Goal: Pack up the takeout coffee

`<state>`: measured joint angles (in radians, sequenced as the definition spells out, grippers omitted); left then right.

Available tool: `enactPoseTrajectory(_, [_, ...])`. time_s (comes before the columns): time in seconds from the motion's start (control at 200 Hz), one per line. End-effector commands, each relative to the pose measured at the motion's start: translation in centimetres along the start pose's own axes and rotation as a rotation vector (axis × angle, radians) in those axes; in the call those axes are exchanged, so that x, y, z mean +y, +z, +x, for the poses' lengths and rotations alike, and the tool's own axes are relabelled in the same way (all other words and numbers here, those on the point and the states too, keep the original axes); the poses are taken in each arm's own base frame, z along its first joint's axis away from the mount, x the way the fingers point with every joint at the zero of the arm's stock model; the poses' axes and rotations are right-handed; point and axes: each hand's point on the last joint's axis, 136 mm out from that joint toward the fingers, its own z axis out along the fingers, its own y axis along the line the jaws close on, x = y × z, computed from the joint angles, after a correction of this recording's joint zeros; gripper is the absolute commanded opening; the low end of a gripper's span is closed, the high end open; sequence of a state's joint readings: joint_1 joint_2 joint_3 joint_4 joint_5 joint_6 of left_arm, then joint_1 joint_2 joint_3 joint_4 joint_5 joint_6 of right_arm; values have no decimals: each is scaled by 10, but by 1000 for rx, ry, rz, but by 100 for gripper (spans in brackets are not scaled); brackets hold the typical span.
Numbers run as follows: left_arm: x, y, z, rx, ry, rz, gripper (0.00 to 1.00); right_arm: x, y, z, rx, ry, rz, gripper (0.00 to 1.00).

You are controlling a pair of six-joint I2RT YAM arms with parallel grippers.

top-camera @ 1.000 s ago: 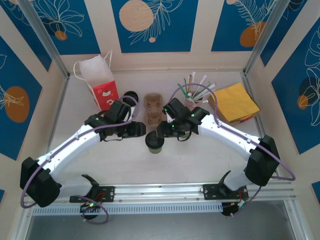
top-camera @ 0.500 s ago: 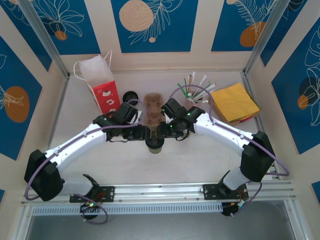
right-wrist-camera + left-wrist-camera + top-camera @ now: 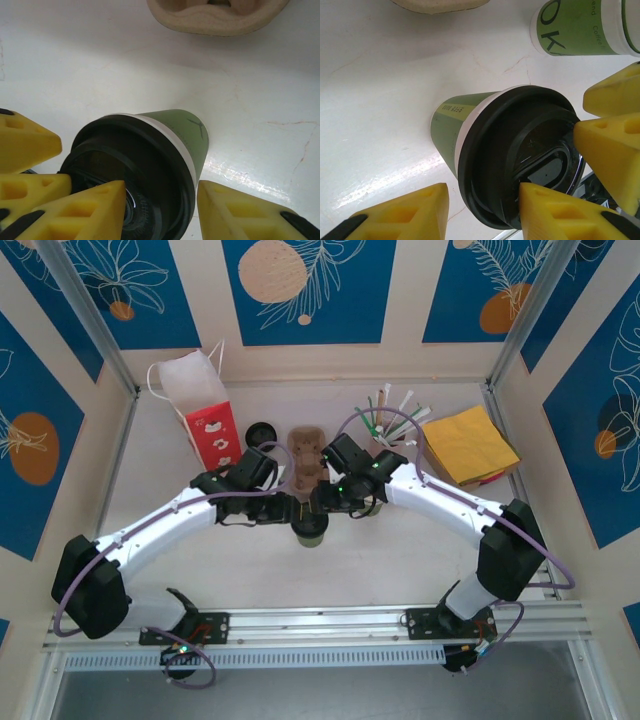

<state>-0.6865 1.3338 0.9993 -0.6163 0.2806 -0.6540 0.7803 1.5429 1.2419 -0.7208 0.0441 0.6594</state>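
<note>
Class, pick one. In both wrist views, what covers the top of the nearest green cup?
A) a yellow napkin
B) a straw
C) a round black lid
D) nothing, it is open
C: a round black lid caps the green cup, clear in both wrist views.

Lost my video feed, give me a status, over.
Left claw and right claw both at the lid's edge, grip unconfirmed. Takeout coffee upright on table. Second green cup nearby, apart.
</note>
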Motion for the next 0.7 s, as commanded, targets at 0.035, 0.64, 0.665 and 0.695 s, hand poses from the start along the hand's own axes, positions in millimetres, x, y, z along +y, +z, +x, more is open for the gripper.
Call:
enactPoseTrajectory(0.035, [0, 8, 8, 36, 2, -3, 40, 8, 0, -7, 3, -10, -27, 42])
enactPoseTrajectory(0.64, [9, 14, 13, 54, 8, -34, 37, -9, 24, 10, 79, 15, 14, 40])
enactPoseTrajectory(0.665, [10, 15, 14, 59, 6, -36, 37, -10, 25, 11, 82, 16, 16, 40])
enactPoseTrajectory(0.695, [11, 16, 15, 61, 6, -37, 37, -11, 26, 13, 86, 16, 17, 40])
